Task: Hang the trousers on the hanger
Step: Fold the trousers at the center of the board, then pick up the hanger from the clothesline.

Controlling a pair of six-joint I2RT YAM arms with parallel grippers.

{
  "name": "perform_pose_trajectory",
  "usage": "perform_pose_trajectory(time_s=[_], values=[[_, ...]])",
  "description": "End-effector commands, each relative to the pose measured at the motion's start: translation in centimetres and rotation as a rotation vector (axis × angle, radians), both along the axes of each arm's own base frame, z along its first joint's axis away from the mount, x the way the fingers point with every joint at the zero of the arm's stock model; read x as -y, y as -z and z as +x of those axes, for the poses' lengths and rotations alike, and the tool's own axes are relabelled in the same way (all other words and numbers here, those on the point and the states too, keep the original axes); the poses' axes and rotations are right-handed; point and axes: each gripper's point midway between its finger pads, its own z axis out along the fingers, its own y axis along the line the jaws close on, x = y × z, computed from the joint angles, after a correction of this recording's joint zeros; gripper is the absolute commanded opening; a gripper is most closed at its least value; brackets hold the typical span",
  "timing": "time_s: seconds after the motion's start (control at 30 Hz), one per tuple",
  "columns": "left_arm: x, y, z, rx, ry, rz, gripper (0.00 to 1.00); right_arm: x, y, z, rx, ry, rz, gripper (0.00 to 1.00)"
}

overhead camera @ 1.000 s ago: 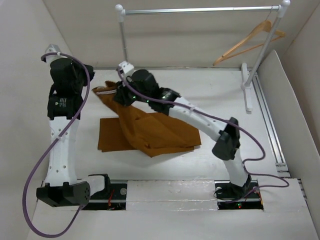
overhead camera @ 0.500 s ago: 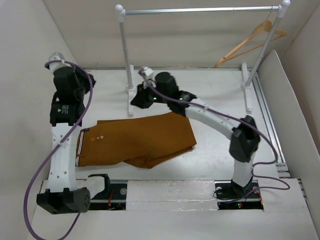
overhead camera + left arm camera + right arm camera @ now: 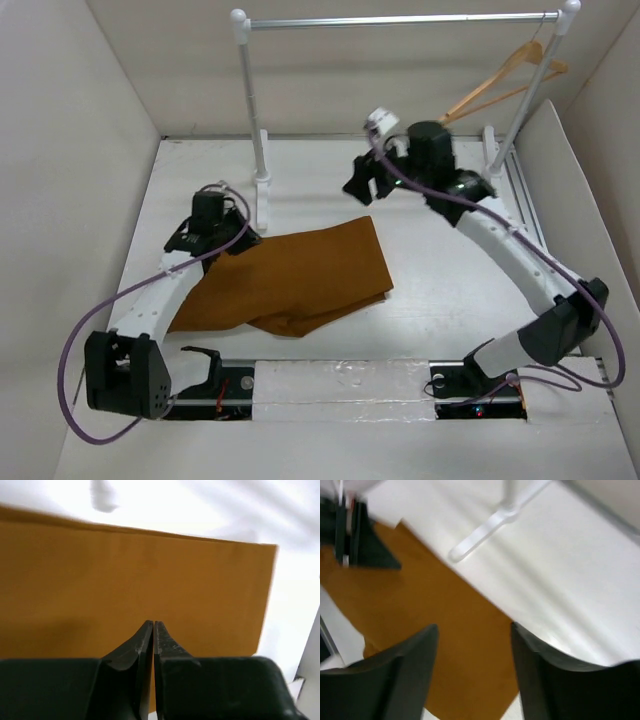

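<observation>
Both sets are holding nothing: left jaws pinched shut above trousers [image 3: 290, 280] lying mid-frame on worktop [image 3: 420, 290], right jaws gaping wide. Judging step as fetching hanger [image 3: 480, 87], upper right; next needs right jaws closing on it.

A robotics lab cell: white panel walls [image 3: 90, 120] box a white table [image 3: 430, 300] carrying bolted robot arms [image 3: 510, 243].

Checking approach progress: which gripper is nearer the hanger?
Right. The right gripper hovers open, below and left of the hanger on the rail. The left gripper is shut over the trousers, much farther left.
</observation>
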Motion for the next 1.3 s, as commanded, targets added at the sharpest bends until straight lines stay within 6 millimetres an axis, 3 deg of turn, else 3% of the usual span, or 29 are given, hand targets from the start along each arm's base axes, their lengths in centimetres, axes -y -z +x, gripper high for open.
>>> perform_pose_trajectory(time_s=[0.0,0.03,0.07,0.1,0.13,0.17,0.2,0.27,0.3,0.33,0.4,0.43,0.57,0.77,0.8,0.83,0.87,0.97,1.07,1.27], values=[[5.9,-5.1,3.3,0.206,0.168,0.085,0.00,7.8,-13.5,1.5,0.293,0.151,0.120,0.70],[8.0,-7.9,4.6,0.269,0.195,0.105,0.00,9.8,-14.2,1.8,0.291,0.203,0.108,0.73],[10.7,-8.2,4.1,0.288,0.254,0.168,0.00,13.5,-15.0,3.6,0.302,0.308,0.092,0.75],[12.2,-8.9,4.6,0.303,0.268,0.203,0.00,15.5,-16.8,4.1,0.333,0.367,0.097,0.76],[14.4,-9.8,5.6,0.308,0.290,0.218,0.00,17.3,-16.9,4.6,0.318,0.406,0.095,0.78],[15.0,-9.6,5.5,0.300,0.289,0.259,0.00,18.9,-16.7,5.7,0.293,0.451,0.112,0.79],[17.1,-8.9,4.7,0.294,0.335,0.265,0.00,22.7,-16.8,6.9,0.290,0.542,0.124,0.80],[18.5,-8.2,3.8,0.298,0.376,0.232,0.00,24.9,-17.2,8.2,0.269,0.554,0.227,0.81],[18.7,-8.0,3.4,0.291,0.381,0.201,0.00,28.2,-16.1,9.7,0.242,0.620,0.247,0.82],[18.6,-6.5,2.6,0.262,0.398,0.191,0.00,28.6,-16.7,10.3,0.266,0.583,0.284,0.83],[19.0,-6.4,1.9,0.262,0.412,0.147,0.00,30.8,-16.2,12.1,0.244,0.620,0.326,0.85],[19.2,-5.6,1.2,0.242,0.439,0.132,0.00,31.4,-16.9,12.6,0.262,0.631,0.331,0.85],[20.1,-4.9,-0.1,0.229,0.482,0.136,0.04,31.6,-15.7,15.3,0.221,0.605,0.419,0.86],[20.0,-4.5,-0.8,0.217,0.498,0.146,0.17,31.7,-13.5,18.3,0.199,0.583,0.538,0.86],[20.0,-4.5,-0.8,0.219,0.497,0.147,0.18,31.0,-13.0,18.7,0.191,0.561,0.556,0.86],[19.9,-4.4,-0.9,0.215,0.498,0.150,0.18,30.8,-13.7,18.9,0.230,0.528,0.572,0.86],[19.8,-4.3,-1.0,0.209,0.500,0.157,0.18,30.2,-12.8,19.6,0.199,0.515,0.593,0.86],[19.8,-3.8,-1.1,0.193,0.511,0.162,0.18,29.0,-12.4,20.6,0.193,0.488,0.619,0.86],[19.7,-3.5,-1.1,0.184,0.514,0.170,0.19,28.1,-10.1,22.3,0.145,0.488,0.653,0.86],[19.5,-4.2,-0.7,0.202,0.497,0.188,0.19,26.7,-9.0,22.8,0.137,0.478,0.677,0.83]])
